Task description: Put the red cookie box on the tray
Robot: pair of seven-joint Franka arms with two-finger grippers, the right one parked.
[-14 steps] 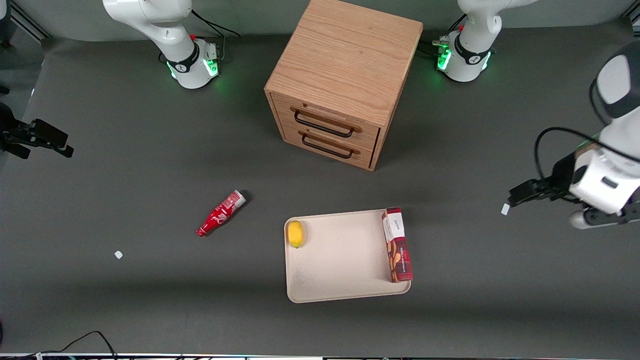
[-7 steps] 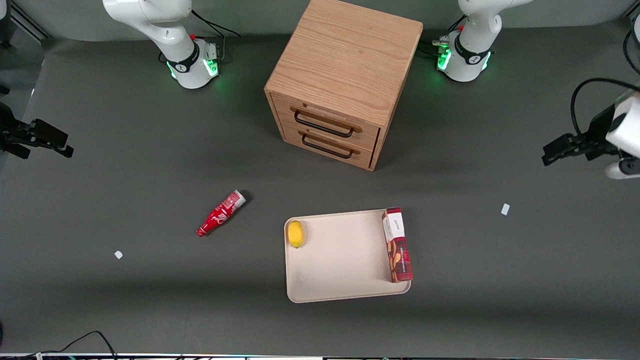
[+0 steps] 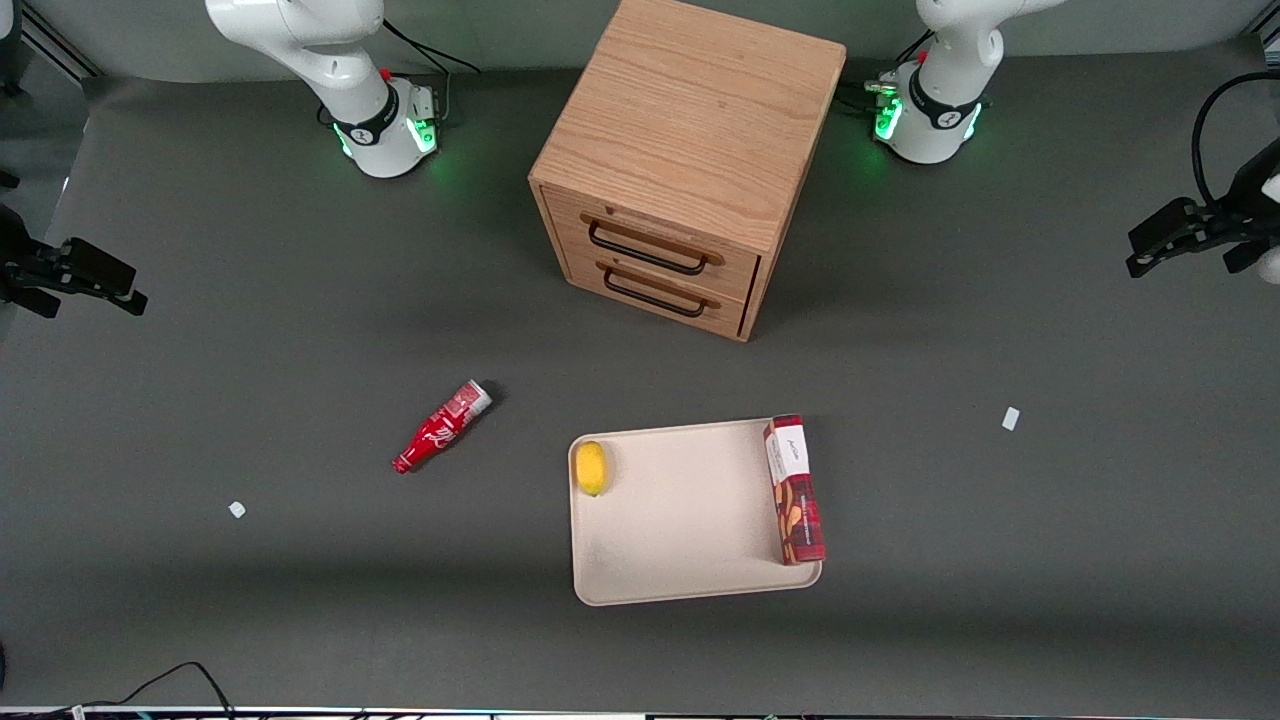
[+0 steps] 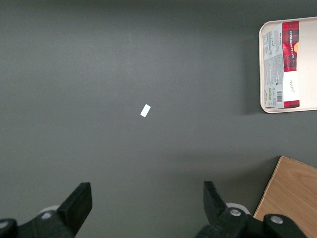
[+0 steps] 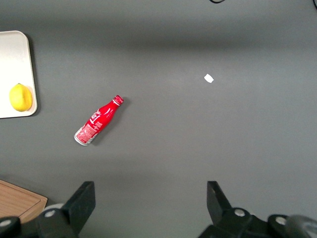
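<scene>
We take the tray (image 3: 680, 520) as our landmark: a flat beige rectangle with rounded corners and a low rim, resting on the dark grey worktop (image 3: 900, 600). It holds two things. The red cookie box (image 3: 794, 489) lies flat inside it, pressed along the edge that faces the working arm's end of the worktop, its length running along that rim and its white end panel pointing toward the wooden drawer cabinet (image 3: 690, 165). In the left wrist view the same box (image 4: 284, 64) shows a pale printed face with a barcode and red plaid ends, sitting just within the tray's rounded corner (image 4: 261, 69). At the tray's edge toward the parked arm's end, close to the corner nearer the cabinet, we see a yellow lemon (image 3: 591, 467), well apart from the box; the tray floor between the two is bare. The cabinet stands farther from the front camera than the tray, with both of its drawers closed. Off the tray, toward the parked arm's end, a red soda bottle (image 3: 441, 427) lies on its side on the worktop. A small white scrap (image 3: 1011, 418) lies on the worktop toward the working arm's end of the tray. The gripper (image 3: 1160, 238) hangs well apart from the tray, high above that end of the worktop; its fingers (image 4: 79, 203) stand spread wide with nothing between them.
</scene>
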